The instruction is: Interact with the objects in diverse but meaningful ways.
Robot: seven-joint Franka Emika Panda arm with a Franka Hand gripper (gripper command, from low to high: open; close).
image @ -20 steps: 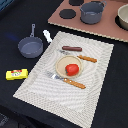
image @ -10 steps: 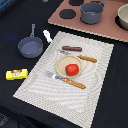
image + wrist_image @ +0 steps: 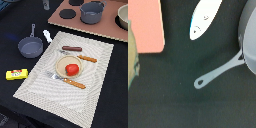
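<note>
Visible part: tip of the gripper [image 3: 46, 4] only, cropped by the exterior view's edge.
Colour: pale grey, darker at the sides.
Shape: short, narrow, blunt stub.
Jaws: too blurred to resolve.
Markings, screws: cannot tell.

A staged toy-kitchen setup, prob. a lab or demo bench rather than a real kitchen: a black-covered table [image 3: 107, 95] carries a pink toy stove board [image 3: 107, 27] w/ dark burner discs at its far edge, grey pot [image 3: 91, 12] on it. Mid-table, a beige placemat [image 3: 95, 75] holds a small plate [image 3: 60, 67] w/ red tomato [image 3: 72, 69], toy cutlery alongside; small grey long-handled saucepan [image 3: 30, 46] nr the mat's edge.
</note>
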